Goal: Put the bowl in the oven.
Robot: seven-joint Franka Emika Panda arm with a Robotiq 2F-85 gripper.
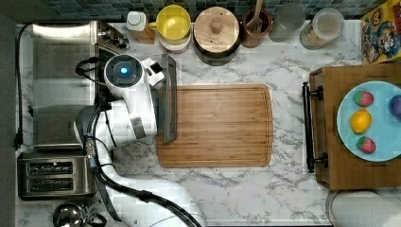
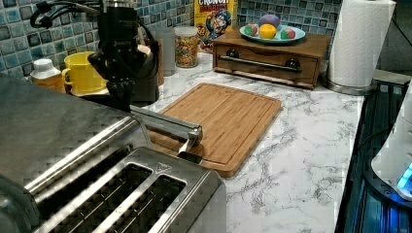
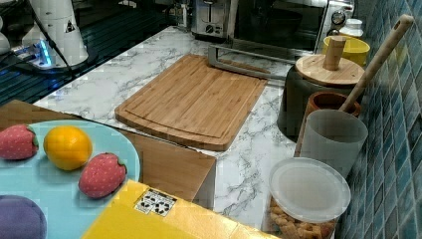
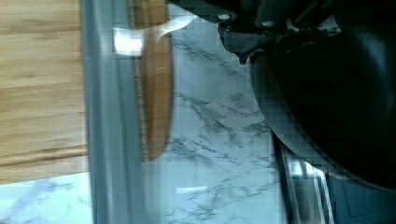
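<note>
The steel oven (image 1: 61, 85) stands at the top view's left with its glass door folded down flat. The door's bar handle (image 1: 170, 99) lies over the edge of the cutting board (image 1: 217, 125). My arm's wrist (image 1: 124, 71) hangs over the open door. In the left view my gripper (image 2: 120, 94) points straight down at the oven's mouth, behind the oven's top (image 2: 43, 121). The black bowl (image 4: 336, 102) looms close in the wrist view, above the door glass and at the oven's threshold, with the gripper shut on its rim. The right view shows the bowl's dark shape (image 3: 276, 22) in the oven opening.
A two-slot toaster (image 1: 52, 176) and a kettle (image 1: 68, 215) stand beside the oven. Along the back wall are a yellow mug (image 1: 173, 22), a pot with a wooden lid (image 1: 216, 29) and jars. A wooden crate with a fruit plate (image 1: 373, 120) is at the top view's right.
</note>
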